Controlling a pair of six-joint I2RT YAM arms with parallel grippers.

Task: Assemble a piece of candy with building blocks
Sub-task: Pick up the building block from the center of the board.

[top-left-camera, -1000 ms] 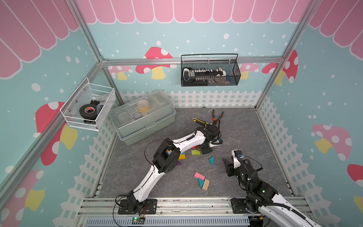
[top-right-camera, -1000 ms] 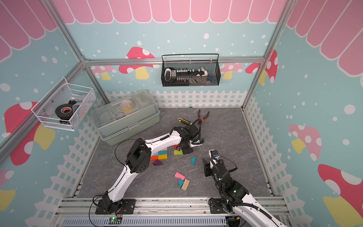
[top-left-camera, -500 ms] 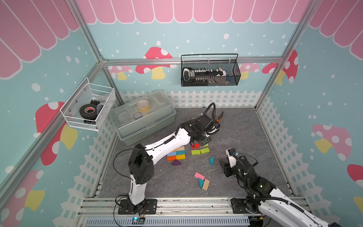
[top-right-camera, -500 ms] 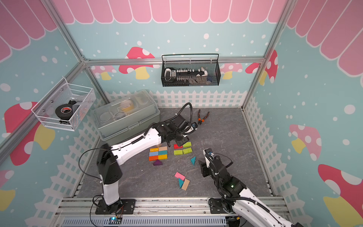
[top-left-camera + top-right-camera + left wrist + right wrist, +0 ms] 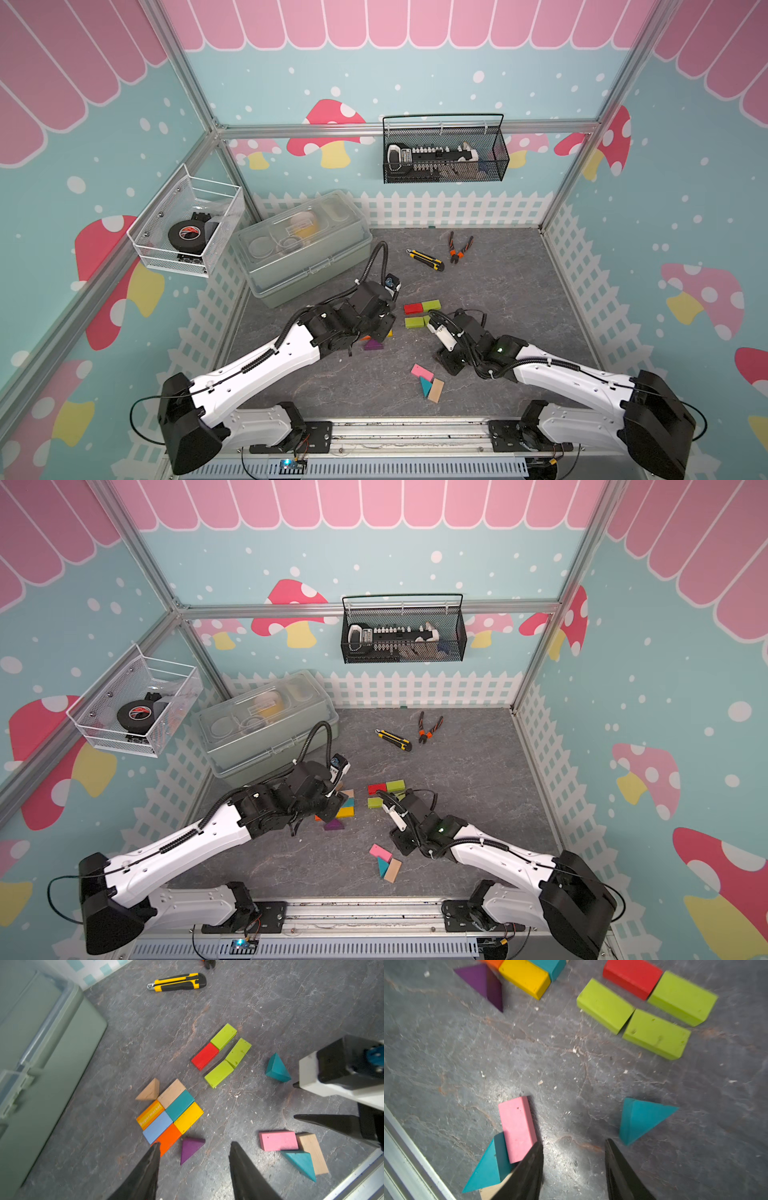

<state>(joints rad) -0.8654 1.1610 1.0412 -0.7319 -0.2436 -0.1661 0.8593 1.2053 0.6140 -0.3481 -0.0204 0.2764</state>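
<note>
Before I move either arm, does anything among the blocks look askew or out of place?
Mostly tidy. The two lower green blocks meet at a slight angle, not in a straight line. One teal wedge lies alone, away from every group. The utility knife and pliers lie on the mat, well clear of the blocks.

Both top views: high, front of cell, angled down at whole floor. Wrist views: close, low, looking past each claw. All 4 share the red block [image 5: 204,1056] and green blocks [image 5: 656,1033].
</note>
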